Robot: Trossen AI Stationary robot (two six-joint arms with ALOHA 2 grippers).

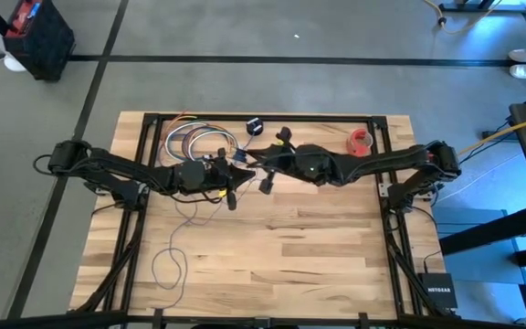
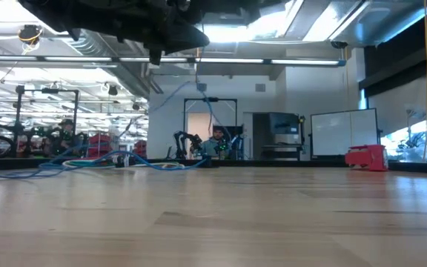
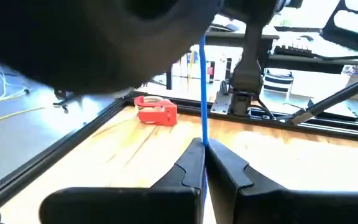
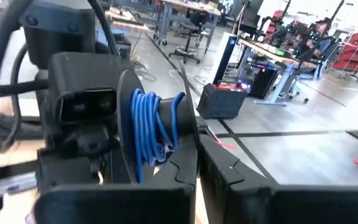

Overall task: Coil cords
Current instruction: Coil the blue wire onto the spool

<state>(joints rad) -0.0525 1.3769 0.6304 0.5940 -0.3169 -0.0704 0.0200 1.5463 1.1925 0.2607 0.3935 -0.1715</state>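
The thin bluish cable trails slack on the table [image 1: 167,265] and rises to both grippers at the table's middle back. My left gripper [image 3: 202,152] is shut on a straight run of it; in the high view this gripper [image 1: 229,176] sits just left of my right gripper [image 1: 250,163]. My right gripper [image 4: 197,165] is shut, and a coil of several blue turns [image 4: 153,127] sits at its fingertips against a dark round disc [image 4: 126,118]. Both grippers hang above the table in the low view [image 2: 158,33]. My left gripper pinches a single strand of the cable [image 3: 202,134] between its two fingertips. The strand runs straight and taut from the fingers toward my right gripper [image 3: 166,37], clear of the table. My right gripper carries the coil at the free end of one finger [image 4: 180,134], clear of the table. The coil hides the place of contact, so what the fingers pinch cannot be told.
A bundle of multicoloured looped wires [image 1: 194,142] lies at the back left, beside my left arm. A separate black disc [image 1: 254,125] lies at the back middle. A red tape holder [image 1: 362,140] stands at the back right. Bare wood lies toward the near edge [image 1: 318,256].
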